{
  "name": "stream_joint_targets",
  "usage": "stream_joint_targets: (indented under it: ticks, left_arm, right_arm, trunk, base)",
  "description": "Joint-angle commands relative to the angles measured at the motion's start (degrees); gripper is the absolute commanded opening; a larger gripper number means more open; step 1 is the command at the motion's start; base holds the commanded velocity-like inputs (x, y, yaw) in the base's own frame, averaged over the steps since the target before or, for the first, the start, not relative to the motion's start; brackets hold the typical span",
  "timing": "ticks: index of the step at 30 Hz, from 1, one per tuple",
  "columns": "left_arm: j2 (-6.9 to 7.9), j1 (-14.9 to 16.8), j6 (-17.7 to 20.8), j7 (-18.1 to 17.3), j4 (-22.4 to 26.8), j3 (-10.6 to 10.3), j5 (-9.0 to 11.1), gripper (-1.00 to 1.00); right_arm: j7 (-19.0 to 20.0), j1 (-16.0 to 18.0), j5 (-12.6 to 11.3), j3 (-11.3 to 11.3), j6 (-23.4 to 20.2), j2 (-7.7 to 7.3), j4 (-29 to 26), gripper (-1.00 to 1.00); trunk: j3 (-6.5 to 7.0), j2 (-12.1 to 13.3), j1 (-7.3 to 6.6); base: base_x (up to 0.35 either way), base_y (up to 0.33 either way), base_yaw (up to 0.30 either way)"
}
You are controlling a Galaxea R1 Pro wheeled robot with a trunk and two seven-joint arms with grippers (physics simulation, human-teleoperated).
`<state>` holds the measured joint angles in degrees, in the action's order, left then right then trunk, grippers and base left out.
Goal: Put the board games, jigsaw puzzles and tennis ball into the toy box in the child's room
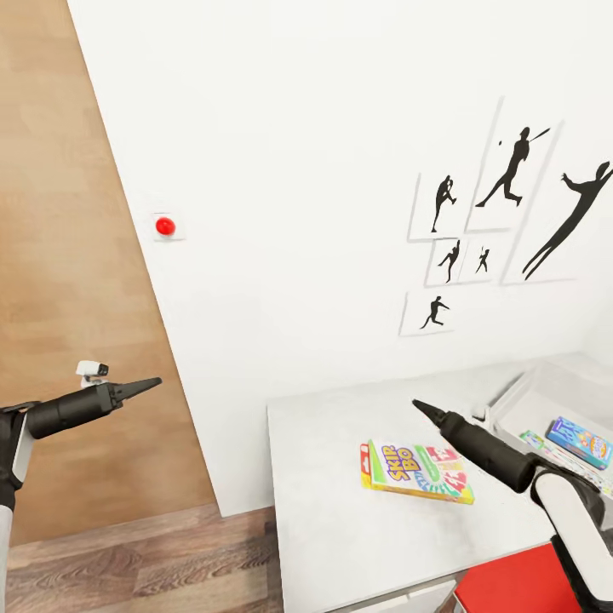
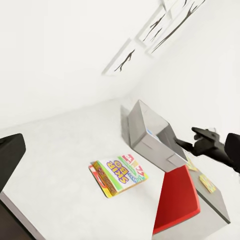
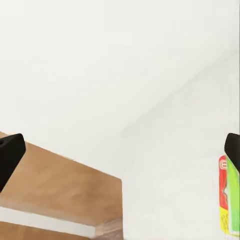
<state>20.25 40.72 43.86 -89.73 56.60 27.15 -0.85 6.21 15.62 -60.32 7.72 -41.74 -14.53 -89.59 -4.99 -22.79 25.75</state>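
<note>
Right pincer (image 1: 419,405) open, empty, above table (image 1: 323,477); board game (image 1: 417,471) just below.

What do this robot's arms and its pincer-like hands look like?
Each arm ends in a matte black, roughly cylindrical forearm tapering to a thin, pointed black tip: the left gripper and the right gripper. Behind the black section, the links are glossy white with dark joints. A small white block sits atop the left forearm. No cables or markings are visible.
</note>
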Motion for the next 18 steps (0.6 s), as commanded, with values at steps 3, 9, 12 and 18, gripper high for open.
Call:
stream_joint_targets:
  ticks: [3, 9, 12, 18]
  left_arm:
    - [-0.07, 0.06, 0.61, -0.27, 0.00, -0.03, -0.11, 1.00]
    - [-0.05, 0.05, 0.61, -0.27, 0.00, -0.02, -0.12, 1.00]
    - [-0.02, 0.06, 0.61, -0.27, 0.00, 0.00, -0.12, 1.00]
    - [0.01, 0.05, 0.61, -0.27, 0.00, 0.01, -0.12, 1.00]
  right_arm:
    - [-7.45, 5.45, -0.18, 0.05, -6.29, 1.38, 0.06, 1.00]
    - [-30.15, 16.89, -0.17, -0.10, -12.83, 6.20, 4.29, 1.00]
    - [-43.84, 21.93, -0.42, -0.50, -13.72, 8.46, 9.43, 1.00]
    - [-54.23, 27.63, -0.04, -2.82, -13.78, 12.39, 18.67, 1.00]
  trunk:
    - [-0.13, -0.13, 0.03]
    - [-0.13, -0.13, 0.03]
    - [-0.13, -0.13, 0.03]
    - [-0.13, -0.13, 0.03]
  base:
    - [0.000, 0.000, 0.000]
    - [0.000, 0.000, 0.000]
    - [0.000, 0.000, 0.000]
    - [0.000, 0.000, 0.000]
